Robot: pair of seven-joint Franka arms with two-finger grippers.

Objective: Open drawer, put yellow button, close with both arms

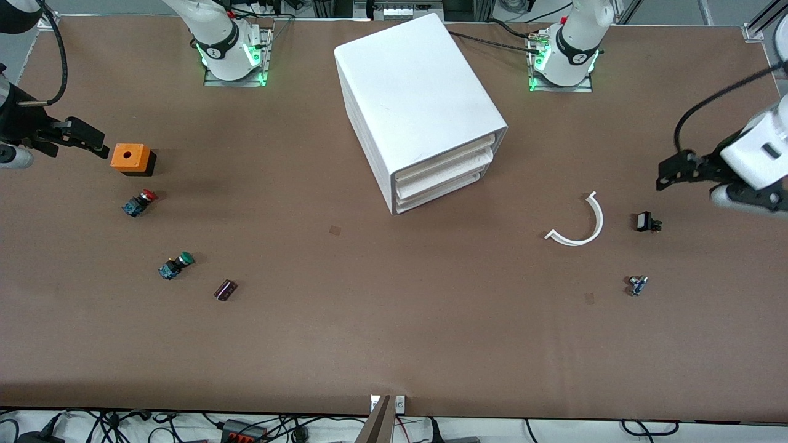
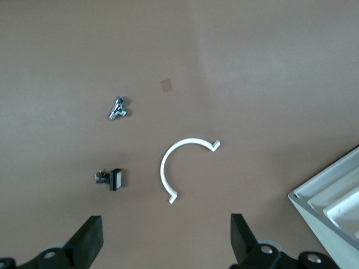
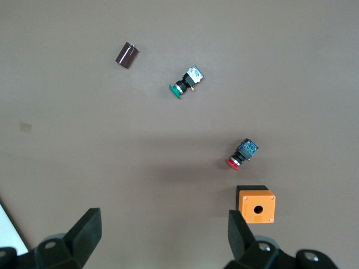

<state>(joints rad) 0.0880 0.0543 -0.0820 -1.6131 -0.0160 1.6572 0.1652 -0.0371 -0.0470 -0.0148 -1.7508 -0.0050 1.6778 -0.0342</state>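
Brown table (image 1: 394,344) under cabinet (image 1: 412,92), scattered switches (image 1: 139,203).

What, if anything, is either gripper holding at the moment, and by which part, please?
Nothing is held. The left gripper hangs open over the table's left-arm end, and the right gripper hangs open beside the orange box; both pairs of fingers are empty.

Big white boxy cabinet (image 1: 418,104) stands mid-table (image 1: 394,344); curved white plastic strip (image 1: 582,224) lies toward the left arm's end, orange square box (image 1: 131,158) toward the right's.

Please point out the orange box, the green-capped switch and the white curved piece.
orange box (image 1: 130,157), front view, top face.
green-capped switch (image 3: 185,83), right wrist view, its body.
white curved piece (image 2: 163,169), left wrist view, arc's middle.
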